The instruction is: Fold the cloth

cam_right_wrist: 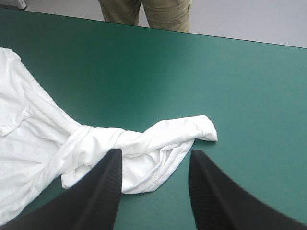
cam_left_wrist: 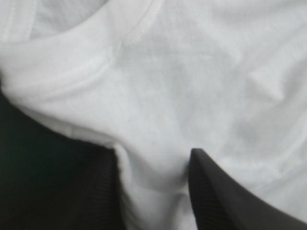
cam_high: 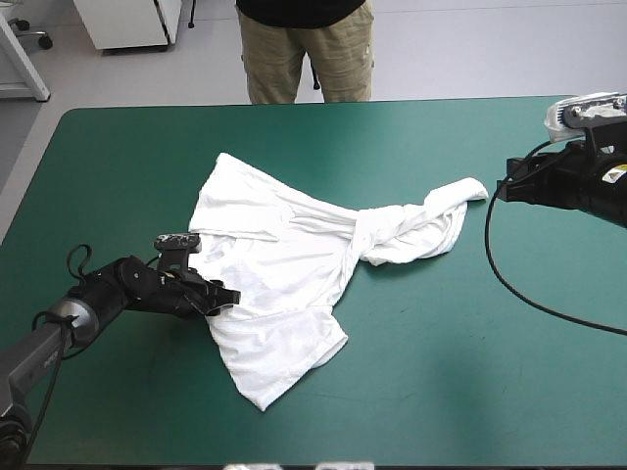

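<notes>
The white T-shirt (cam_high: pixel 274 284) lies half-spread and twisted mid-worktop (cam_high: pixel 441 392). The left claw (cam_left_wrist: pixel 153 158) gapes wide astride its left edge, likely to pinch it. The right claw (cam_right_wrist: pixel 153 152), equally wide, hovers short of the twisted sleeve (cam_right_wrist: pixel 187 129).

Left end effector (cam_left_wrist: pixel 153 158) open, right end effector (cam_right_wrist: pixel 154 155) open

A table (cam_high: pixel 549 110) with a teal-green cover (cam_high: pixel 441 392) is carrying a white T-shirt (cam_high: pixel 284 264), lying partly spread near the middle, one twisted end reaching rightward.
</notes>
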You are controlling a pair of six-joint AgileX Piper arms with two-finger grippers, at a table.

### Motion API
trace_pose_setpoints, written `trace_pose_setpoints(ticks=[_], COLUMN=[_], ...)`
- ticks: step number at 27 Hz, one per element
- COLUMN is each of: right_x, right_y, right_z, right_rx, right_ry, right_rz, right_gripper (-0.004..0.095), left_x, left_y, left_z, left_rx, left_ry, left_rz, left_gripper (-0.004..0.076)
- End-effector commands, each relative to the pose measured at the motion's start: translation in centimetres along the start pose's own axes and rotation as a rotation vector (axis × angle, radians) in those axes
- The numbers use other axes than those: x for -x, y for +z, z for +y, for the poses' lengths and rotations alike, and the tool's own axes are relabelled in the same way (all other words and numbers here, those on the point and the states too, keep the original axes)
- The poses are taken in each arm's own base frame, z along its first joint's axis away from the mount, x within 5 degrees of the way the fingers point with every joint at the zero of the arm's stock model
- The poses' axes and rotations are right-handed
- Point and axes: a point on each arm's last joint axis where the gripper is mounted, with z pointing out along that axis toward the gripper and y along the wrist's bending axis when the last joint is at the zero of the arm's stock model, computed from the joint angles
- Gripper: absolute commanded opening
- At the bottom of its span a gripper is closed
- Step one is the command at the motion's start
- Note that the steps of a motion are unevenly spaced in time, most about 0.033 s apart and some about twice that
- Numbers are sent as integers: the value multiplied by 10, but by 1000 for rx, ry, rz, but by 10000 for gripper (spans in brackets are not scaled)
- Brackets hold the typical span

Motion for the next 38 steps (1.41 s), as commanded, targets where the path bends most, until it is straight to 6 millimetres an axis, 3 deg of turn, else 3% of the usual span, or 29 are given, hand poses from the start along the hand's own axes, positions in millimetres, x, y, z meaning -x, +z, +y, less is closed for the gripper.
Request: trace_pose_setpoints(ticks=[1,3,4,10,14,19,25,30,34,38], right_x=[8,6,4,2,1,-6,-17,-39,-64,-89], right_y=[-6,-2,-1,1,3,28,78,146,212,249], right_z=[2,2,1,0,0,-7,-20,-8,-13,-16], right_rx=[4,13,14,10,17,45,89,157,-17,3], right_ry=[-20,-17,-14,-28,-27,-23,25,13,-4,51], right_rz=[-51,-24,-16,-11,7,107,224,367,442,504], right_gripper=[414,414,414,352,332,362,591,551,536,536], left_x=[-2,-1,-1,4,18,37,40,40,40,40], left_y=[5,5,5,-7,-37,-65,-66,-66,-66,-66], left_z=[-4,-4,-4,-9,-21,-33,-33,-32,-32,-32], left_rx=[-43,-38,-38,-48,-73,-98,-87,-68,-69,-69], left_ry=[-41,-15,-1,50,94,139,159,168,165,165], left_rz=[9,-2,-3,-36,-120,-211,-213,-209,-207,-208], left_gripper=[148,5,-5,-9,-9,-9,-9,-9,-9,-9])
